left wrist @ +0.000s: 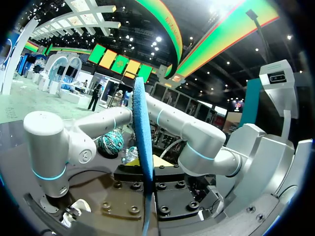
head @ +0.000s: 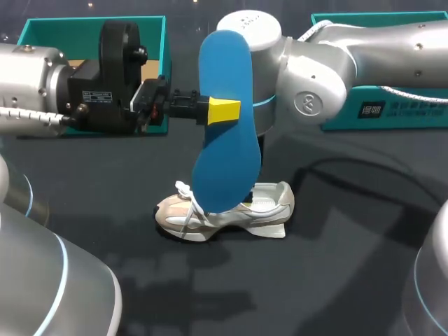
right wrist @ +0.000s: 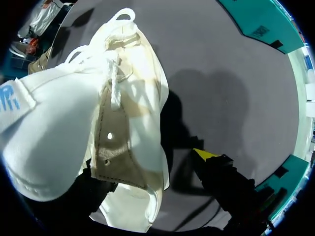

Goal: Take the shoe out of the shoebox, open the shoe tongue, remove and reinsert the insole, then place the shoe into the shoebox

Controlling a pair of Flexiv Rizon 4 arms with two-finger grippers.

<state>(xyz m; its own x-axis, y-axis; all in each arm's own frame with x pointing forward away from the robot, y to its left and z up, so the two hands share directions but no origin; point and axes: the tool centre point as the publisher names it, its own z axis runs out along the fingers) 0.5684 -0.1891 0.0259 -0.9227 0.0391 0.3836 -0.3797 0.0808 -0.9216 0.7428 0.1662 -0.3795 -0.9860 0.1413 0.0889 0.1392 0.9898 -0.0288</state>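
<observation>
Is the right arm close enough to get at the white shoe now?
Probably yes: the right arm is close over the shoe, nothing between them; the left gripper holds the insole clear above.

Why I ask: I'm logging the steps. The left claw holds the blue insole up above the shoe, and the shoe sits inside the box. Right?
Not quite. The left claw does hold the blue insole up above the shoe, but the shoe sits on the dark table, outside the box, as the head view shows.
</observation>
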